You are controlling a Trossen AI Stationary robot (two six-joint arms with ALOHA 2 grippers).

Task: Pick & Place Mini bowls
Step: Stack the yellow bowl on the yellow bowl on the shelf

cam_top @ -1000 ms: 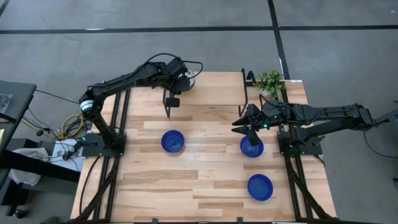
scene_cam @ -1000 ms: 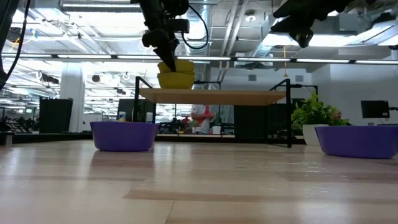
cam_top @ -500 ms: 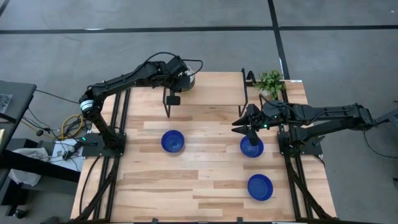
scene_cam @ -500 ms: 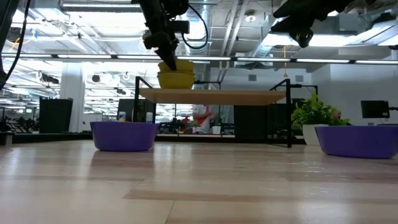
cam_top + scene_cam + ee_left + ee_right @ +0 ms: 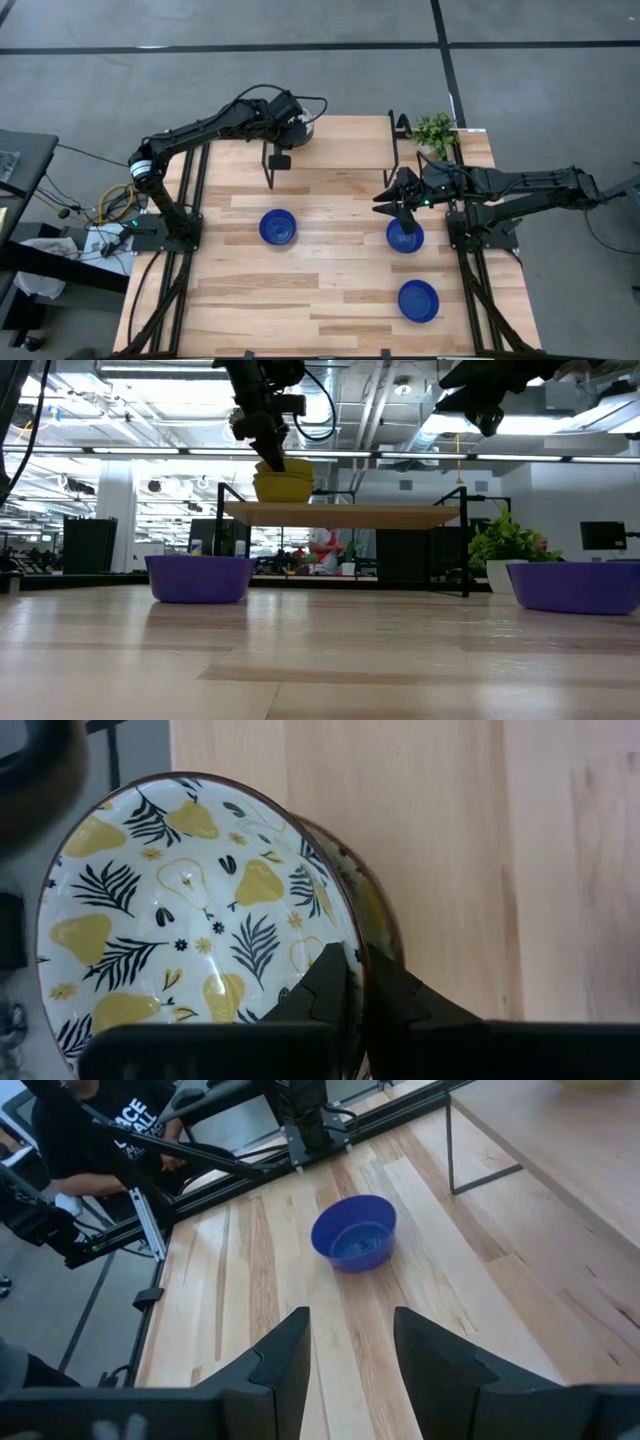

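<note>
A white mini bowl printed with yellow pears and dark leaves (image 5: 190, 910) tops a stack of like bowls (image 5: 282, 487) on a raised wooden shelf (image 5: 340, 514) at the table's far side. My left gripper (image 5: 357, 960) is shut on that top bowl's rim. Three blue mini bowls sit base-down on the table: one left of centre (image 5: 278, 226), one toward the right (image 5: 405, 237), one near the front (image 5: 418, 300). My right gripper (image 5: 398, 208) hangs open high above the right blue bowl and touches nothing. Its wrist view shows the left blue bowl (image 5: 353, 1232). My left gripper pinches the top patterned bowl by its rim (image 5: 350, 935), one finger (image 5: 325, 985) inside the bowl and the other (image 5: 395, 988) outside its wall. The fingers come from above, pointing down (image 5: 268, 455). The bowl sits upright, nested on the stack beneath it (image 5: 375, 910).
The shelf (image 5: 330, 135) stands on thin black legs (image 5: 268, 165) over the far part of the table. A potted plant (image 5: 434, 130) sits at the far right corner. A person in a dark shirt (image 5: 95, 1125) is beyond the table's left side. Bare wood lies between the blue bowls.
</note>
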